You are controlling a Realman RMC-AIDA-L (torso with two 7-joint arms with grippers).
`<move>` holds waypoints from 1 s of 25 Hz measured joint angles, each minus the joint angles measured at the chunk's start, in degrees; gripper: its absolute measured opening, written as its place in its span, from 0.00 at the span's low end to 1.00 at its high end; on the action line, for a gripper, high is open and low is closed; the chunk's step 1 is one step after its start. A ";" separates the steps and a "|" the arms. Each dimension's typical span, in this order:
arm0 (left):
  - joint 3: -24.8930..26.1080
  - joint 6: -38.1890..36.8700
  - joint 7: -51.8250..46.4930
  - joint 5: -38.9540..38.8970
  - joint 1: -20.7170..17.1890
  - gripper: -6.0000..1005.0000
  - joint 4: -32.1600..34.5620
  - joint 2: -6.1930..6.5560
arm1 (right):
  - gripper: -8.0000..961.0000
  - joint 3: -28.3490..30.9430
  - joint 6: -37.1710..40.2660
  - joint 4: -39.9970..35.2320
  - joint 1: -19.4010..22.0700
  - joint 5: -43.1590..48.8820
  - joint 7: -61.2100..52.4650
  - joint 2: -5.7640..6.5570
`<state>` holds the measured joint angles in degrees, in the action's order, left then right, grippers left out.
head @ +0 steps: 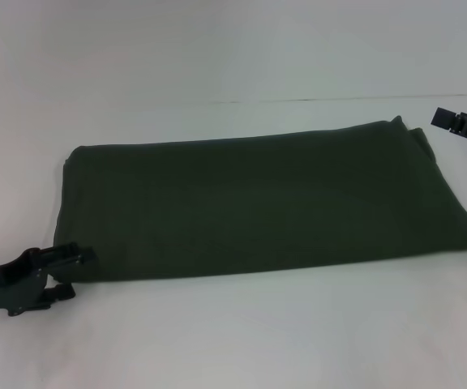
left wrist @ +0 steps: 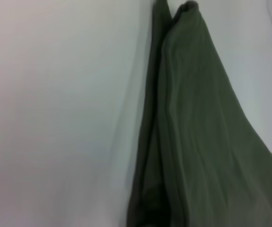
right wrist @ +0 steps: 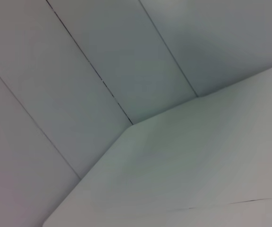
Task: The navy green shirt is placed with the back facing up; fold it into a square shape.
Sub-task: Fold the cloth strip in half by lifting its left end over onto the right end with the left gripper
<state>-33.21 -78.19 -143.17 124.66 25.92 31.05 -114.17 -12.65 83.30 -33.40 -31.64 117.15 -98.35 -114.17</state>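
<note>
Navy green shirt (head: 266,203) lies flat on the white bench (head: 233,340), folded lengthwise into a long band running left-right, plain side up, no lettering visible. Left tool (head: 65,271) sits low at the band's near-left corner, touching or just beside the hem; can't tell if anything's pinched, jaw gap unclear. L wrist cam shows stacked fabric layers (left wrist: 197,142) edge-on w/ bare bench beside. Right tool (head: 460,126) is off past the far-right corner, apart from the cloth; opening can't tell.

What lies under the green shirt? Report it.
The navy green shirt lies folded on the white table; layered edges show in the left wrist view. Anything beneath the cloth is covered.
</note>
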 joint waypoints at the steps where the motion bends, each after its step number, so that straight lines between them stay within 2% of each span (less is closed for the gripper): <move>1: 0.00 0.15 0.00 0.02 0.01 0.88 -0.01 0.00 | 0.96 0.00 0.00 0.00 0.00 -0.03 0.00 0.00; 20: -1.26 2.22 -0.28 0.05 0.92 0.88 -0.11 0.07 | 0.96 0.00 -0.25 0.00 -0.06 -0.25 -0.41 -0.08; 25: -1.33 1.28 -0.53 0.06 0.96 0.88 -0.04 0.54 | 0.96 0.00 -0.26 0.00 -0.03 -0.27 -0.53 -0.02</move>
<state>-34.54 -76.91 -143.70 124.72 26.88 31.01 -113.63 -12.66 83.04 -33.40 -31.67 116.89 -98.88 -114.19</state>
